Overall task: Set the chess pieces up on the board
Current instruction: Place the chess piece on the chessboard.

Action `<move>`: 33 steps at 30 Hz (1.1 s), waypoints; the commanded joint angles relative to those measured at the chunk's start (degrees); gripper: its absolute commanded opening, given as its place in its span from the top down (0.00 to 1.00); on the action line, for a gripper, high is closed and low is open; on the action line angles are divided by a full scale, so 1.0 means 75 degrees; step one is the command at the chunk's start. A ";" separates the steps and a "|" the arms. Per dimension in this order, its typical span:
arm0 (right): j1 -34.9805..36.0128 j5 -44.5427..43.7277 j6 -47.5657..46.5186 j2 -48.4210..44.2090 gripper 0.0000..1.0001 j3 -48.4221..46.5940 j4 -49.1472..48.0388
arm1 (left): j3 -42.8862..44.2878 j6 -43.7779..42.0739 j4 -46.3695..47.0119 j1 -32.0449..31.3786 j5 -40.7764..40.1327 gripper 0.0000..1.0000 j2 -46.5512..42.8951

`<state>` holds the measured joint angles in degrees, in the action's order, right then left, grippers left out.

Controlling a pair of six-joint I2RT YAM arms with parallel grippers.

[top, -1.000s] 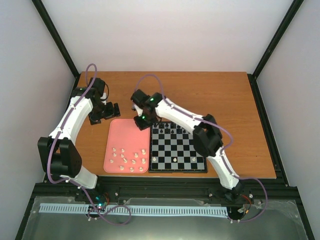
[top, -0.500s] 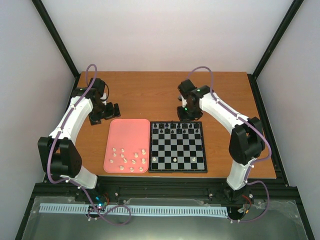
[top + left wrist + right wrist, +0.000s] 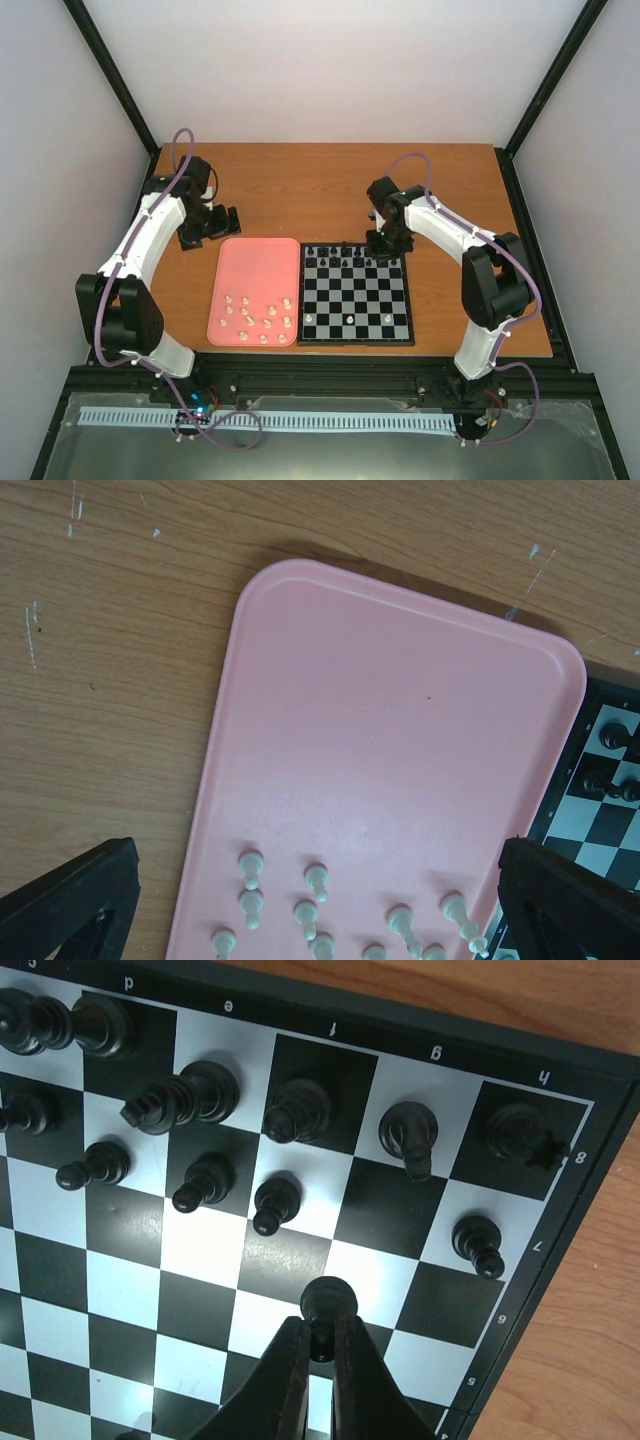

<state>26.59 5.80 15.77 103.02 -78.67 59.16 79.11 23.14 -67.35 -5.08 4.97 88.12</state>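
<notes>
Right wrist: right gripper [image 3: 322, 1335] pinches black pawn [image 3: 328, 1300] above board [image 3: 290, 1260]; next I lower it onto empty g7 [image 3: 385, 1218]; left gripper [image 3: 210, 228] wide.

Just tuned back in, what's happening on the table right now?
The right gripper is shut on a black pawn and holds it over the far right part of the board, next to a gap in the black pawn row. Other black pieces already stand along the far rows. The left gripper is open and empty, near the far left corner of the pink tray, where the cream-white pieces sit.
</notes>
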 commanded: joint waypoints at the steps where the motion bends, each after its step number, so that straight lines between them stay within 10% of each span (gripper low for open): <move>1: -0.0169 -0.0062 -0.0127 0.0080 0.97 0.0131 -0.0212 | 0.0259 -0.0076 -0.0102 0.0065 0.0028 0.00 0.0026; 33: -0.0405 -0.0168 -0.0302 0.0887 0.94 0.0027 -0.0511 | 0.0276 -0.0121 -0.0089 0.0064 0.0051 0.00 0.0205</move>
<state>24.03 4.97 14.13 108.49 -78.15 55.88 79.11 23.14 -67.37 -5.08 4.97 89.21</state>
